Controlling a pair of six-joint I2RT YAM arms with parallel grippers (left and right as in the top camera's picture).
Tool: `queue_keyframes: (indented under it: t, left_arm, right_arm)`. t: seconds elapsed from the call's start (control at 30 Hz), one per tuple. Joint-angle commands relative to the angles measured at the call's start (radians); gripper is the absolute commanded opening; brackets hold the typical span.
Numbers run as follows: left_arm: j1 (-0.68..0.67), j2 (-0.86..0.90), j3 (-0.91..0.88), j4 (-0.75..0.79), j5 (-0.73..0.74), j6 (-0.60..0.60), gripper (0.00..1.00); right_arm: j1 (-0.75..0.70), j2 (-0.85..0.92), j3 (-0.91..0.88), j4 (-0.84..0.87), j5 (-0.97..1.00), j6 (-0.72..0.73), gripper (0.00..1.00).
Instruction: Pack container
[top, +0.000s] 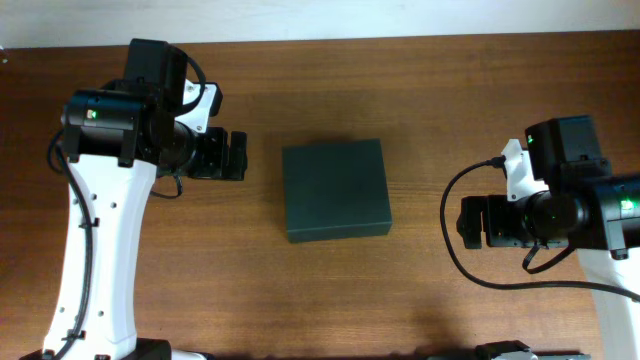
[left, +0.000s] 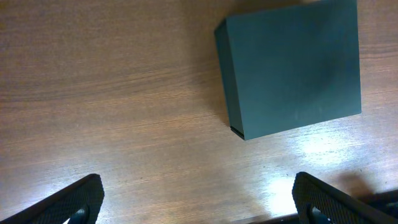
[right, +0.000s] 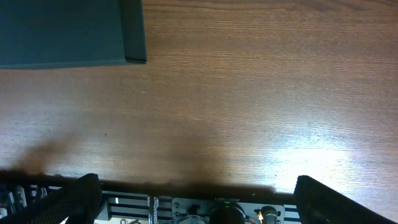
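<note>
Two arms face a shut container across a brown wooden table (top: 400, 300), which shows bare on every side of the box. The left arm (top: 100, 230) stands to the container's left and the right arm (top: 585, 215) to its right, both well apart from it. The container (top: 334, 189), dark green-black and matte, lies flat between them with its lid (left: 298, 62) down. No goods for packing appear in any view.

The left gripper (top: 240, 157) points down at the bare table left of the container, its jaws spread wide and holding nothing. The right gripper (top: 464, 222) points down at the bare table right of the container, equally wide and empty.

The step in hand is judged to be raising the lid. Doing it well likely means first finding the free edge. A thin seam (left: 236, 130) shows at one corner in the left wrist view, but the hinge side cannot be told from these pictures. One gripper might steady the base from its side of the container while the other catches the lip. A light box could slide if pushed from one side only.
</note>
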Motion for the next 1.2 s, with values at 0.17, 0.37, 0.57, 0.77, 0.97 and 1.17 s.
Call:
queue_keyframes:
  t: [0.17,0.37,0.57,0.77,0.97,1.17]
  left_arm:
    - [0.005,-0.01,-0.004,0.002,-0.01,-0.01,0.99]
    - [0.005,-0.01,-0.004,0.002,-0.011,-0.01,0.99]
    - [0.005,-0.01,-0.004,0.002,-0.011,-0.01,0.99]
    - [0.005,-0.01,-0.004,0.002,-0.01,-0.01,0.99]
    - [0.005,-0.01,-0.004,0.002,-0.011,-0.01,0.99]
    - [0.005,-0.01,-0.004,0.002,-0.01,-0.01,0.99]
  right_arm:
    - [0.005,0.001,-0.005,0.004,0.012,0.005,0.99]
    - [0.004,-0.041,-0.005,0.122,0.012,-0.038,0.99]
    - [0.004,-0.203,-0.035,0.491,0.012,-0.1,0.99]
    - [0.002,-0.448,-0.313,0.848,0.012,-0.176,0.99]
    - [-0.029,-0.628,-0.579,1.179,0.008,-0.175,0.99]
    - [-0.032,-0.79,-0.817,1.487,0.009,-0.176,0.99]
